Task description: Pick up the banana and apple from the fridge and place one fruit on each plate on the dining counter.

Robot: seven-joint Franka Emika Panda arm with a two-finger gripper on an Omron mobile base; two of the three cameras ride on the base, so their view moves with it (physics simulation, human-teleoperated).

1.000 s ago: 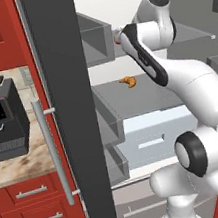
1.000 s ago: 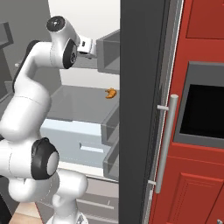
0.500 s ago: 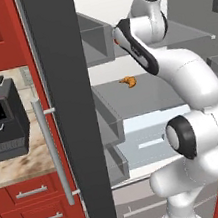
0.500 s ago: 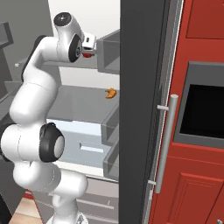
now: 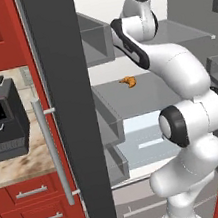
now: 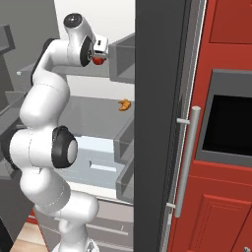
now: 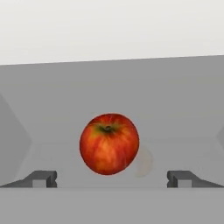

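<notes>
Reaching deeper into the fridge point(image 5: 62, 89) than a second ago, the gripper point(image 7: 112, 177) holds its fingers spread either side of the apple point(image 7: 109, 143) on the upper shelf, lined up to close on it.

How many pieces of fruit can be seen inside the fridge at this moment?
1: the apple on a grey shelf, centred ahead of the open gripper. The orange-brown lumpy item on a lower shelf is not clearly fruit. Others may be hidden.

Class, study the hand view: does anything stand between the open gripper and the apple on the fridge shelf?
Nothing visible does. The apple sits on the bare grey shelf, centred ahead of the gripper, whose fingertips stand wide apart on either side of it.
</notes>
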